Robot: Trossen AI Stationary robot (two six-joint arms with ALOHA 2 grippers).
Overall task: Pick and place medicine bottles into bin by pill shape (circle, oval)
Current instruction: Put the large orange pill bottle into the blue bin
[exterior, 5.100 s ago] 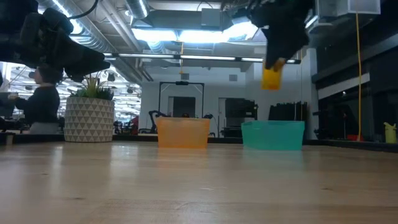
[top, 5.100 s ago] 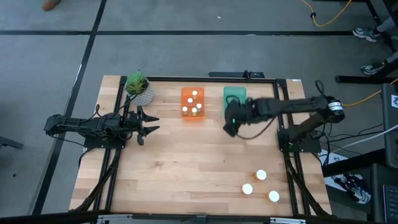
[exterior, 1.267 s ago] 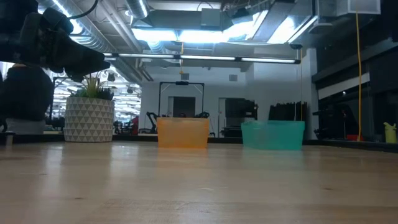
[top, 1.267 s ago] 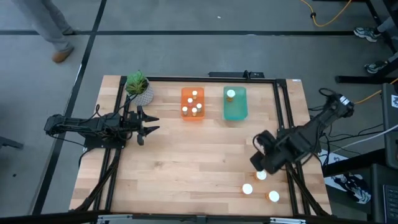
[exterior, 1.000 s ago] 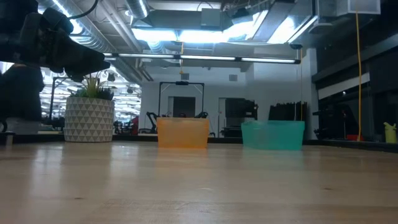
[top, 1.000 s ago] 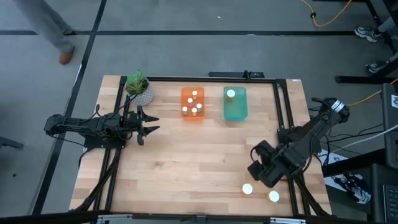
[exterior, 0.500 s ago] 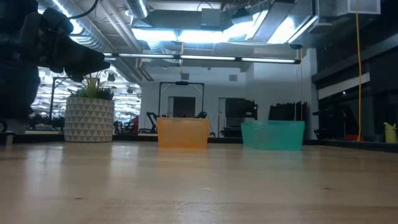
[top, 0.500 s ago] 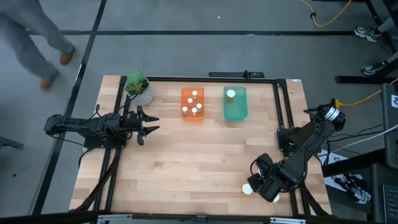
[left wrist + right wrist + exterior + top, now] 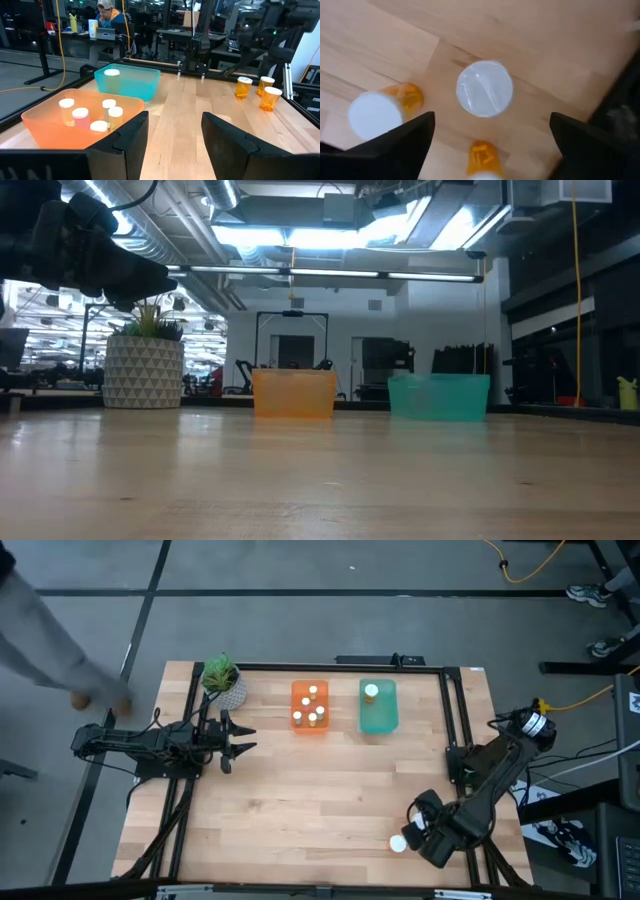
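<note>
Right gripper [image 9: 412,830] hangs low at the near right corner, fingers spread wide; left gripper [image 9: 238,741] waits, fingers parted.

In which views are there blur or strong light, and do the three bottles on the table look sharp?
High view: a person at the left edge is smeared by motion. Low view: the ceiling lights glare and the near table is soft. Right wrist view: the open right claw is dark and blurred; the middle bottle has a washed-out cap. Left wrist view: the three bottles look fairly sharp.
</note>
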